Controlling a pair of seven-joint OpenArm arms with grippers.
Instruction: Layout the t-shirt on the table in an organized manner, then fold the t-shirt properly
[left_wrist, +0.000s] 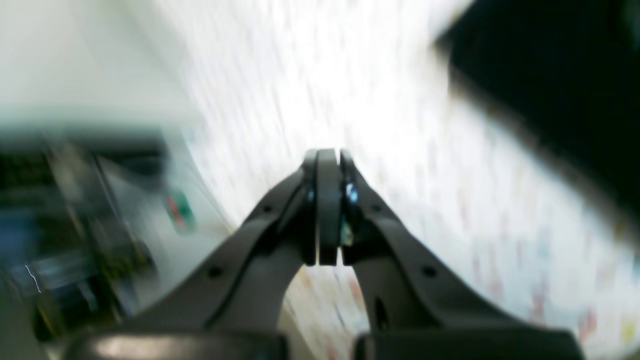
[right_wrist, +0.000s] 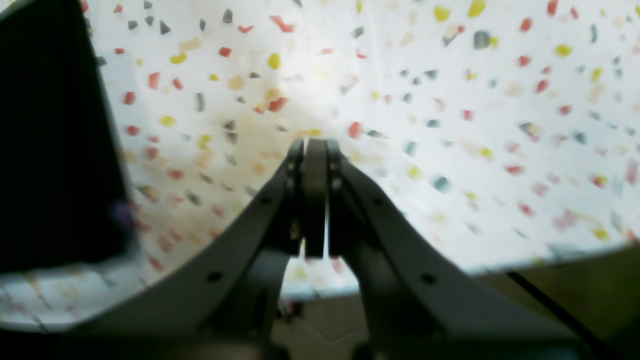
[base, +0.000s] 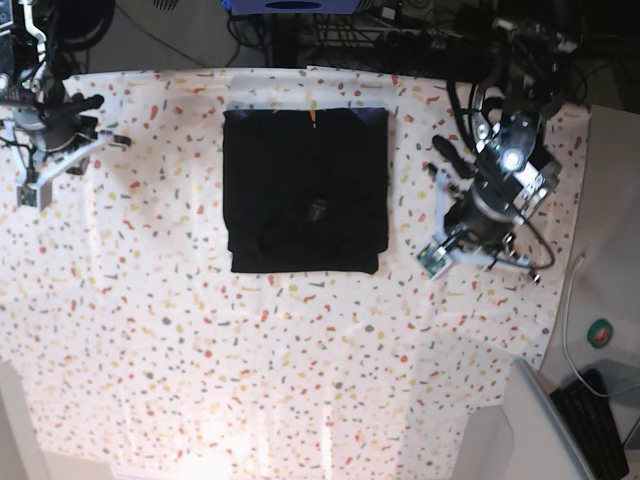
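Left gripper (left_wrist: 327, 210): jaws pressed together, empty, beside the shirt.
Right gripper (right_wrist: 315, 200): jaws pressed together, empty, well apart from it.
Shirt (base: 304, 190): folded black rectangle toward the table's (base: 300, 380) far edge.
Handling: likely light, limp; pinch an edge or corner.

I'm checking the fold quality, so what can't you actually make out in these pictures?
- t-shirt, base view: layers and creases lost in solid black.
- t-shirt in left wrist view: only a motion-blurred corner, cut by the frame edge.
- Right wrist view: garment cut by the left edge.
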